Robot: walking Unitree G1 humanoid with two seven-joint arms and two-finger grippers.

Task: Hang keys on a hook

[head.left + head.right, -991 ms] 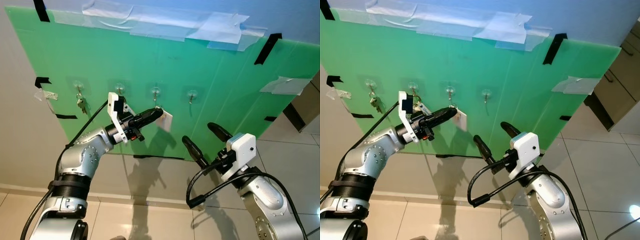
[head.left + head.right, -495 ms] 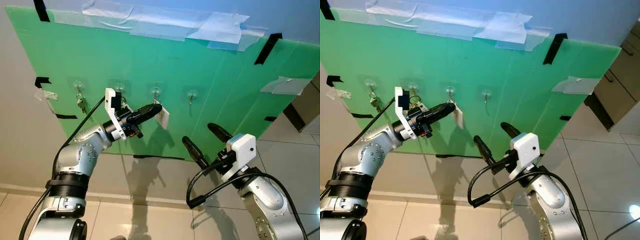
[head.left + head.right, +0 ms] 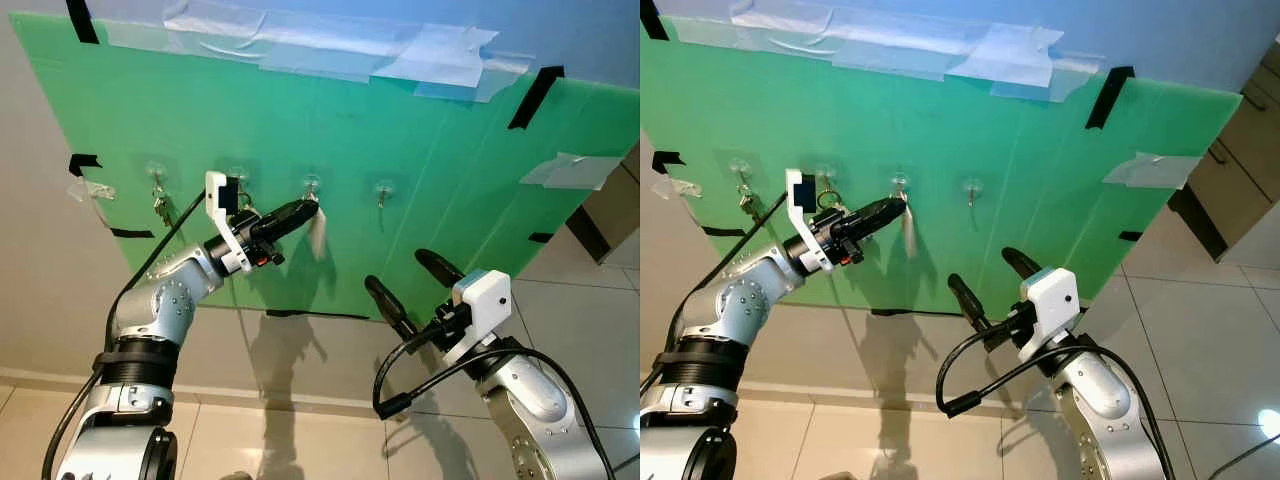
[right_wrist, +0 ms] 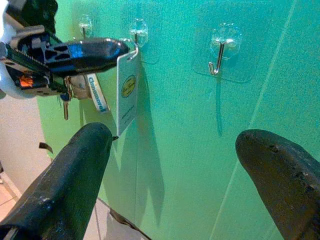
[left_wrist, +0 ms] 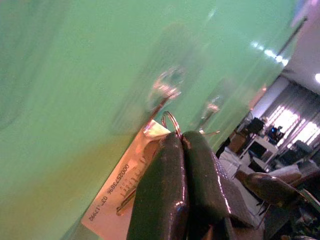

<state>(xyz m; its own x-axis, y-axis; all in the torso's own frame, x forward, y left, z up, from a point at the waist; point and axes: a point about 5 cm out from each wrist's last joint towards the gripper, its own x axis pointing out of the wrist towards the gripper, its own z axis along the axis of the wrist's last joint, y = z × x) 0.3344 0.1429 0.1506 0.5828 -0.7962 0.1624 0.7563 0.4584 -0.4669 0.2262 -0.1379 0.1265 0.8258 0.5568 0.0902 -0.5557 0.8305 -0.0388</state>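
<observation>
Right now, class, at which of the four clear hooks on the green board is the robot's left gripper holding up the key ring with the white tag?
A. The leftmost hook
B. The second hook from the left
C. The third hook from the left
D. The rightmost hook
C: the left gripper, shut on the key ring with its white tag, has its tips at the third hook; the rightmost hook hangs bare.
</observation>
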